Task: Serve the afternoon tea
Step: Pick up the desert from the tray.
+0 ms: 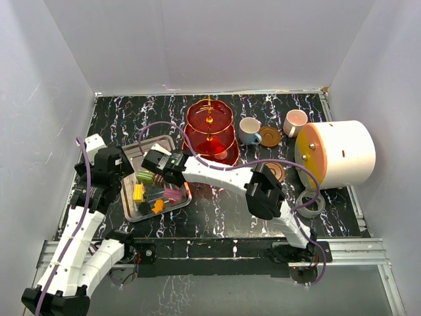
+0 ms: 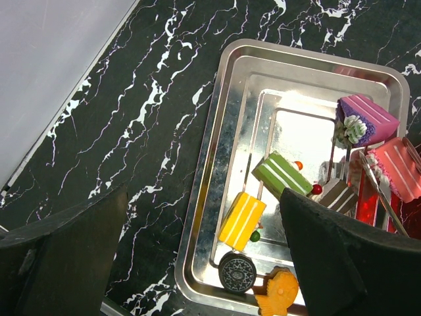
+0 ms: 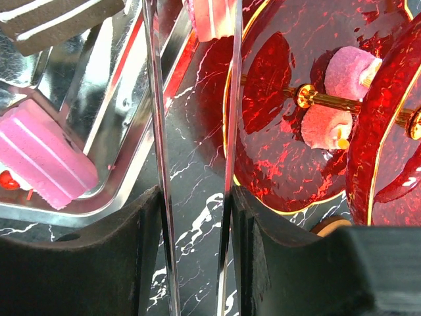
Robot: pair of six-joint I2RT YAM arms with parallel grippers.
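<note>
Noted white link shells broken by black joint housings on left arm [image 1: 77, 232] and right arm [image 1: 217, 174], with a purple cable [image 1: 86, 184] looped along each and a small green patch on the right arm's black wrist block [image 1: 172, 160]. Logged left gripper [image 2: 204, 194] as two broad, matte-black, wedge-shaped fingers [image 2: 66, 257]. Logged right gripper [image 3: 194, 99] as black fingers holding shiny metal tongs, the two thin arms set side by side.
</note>
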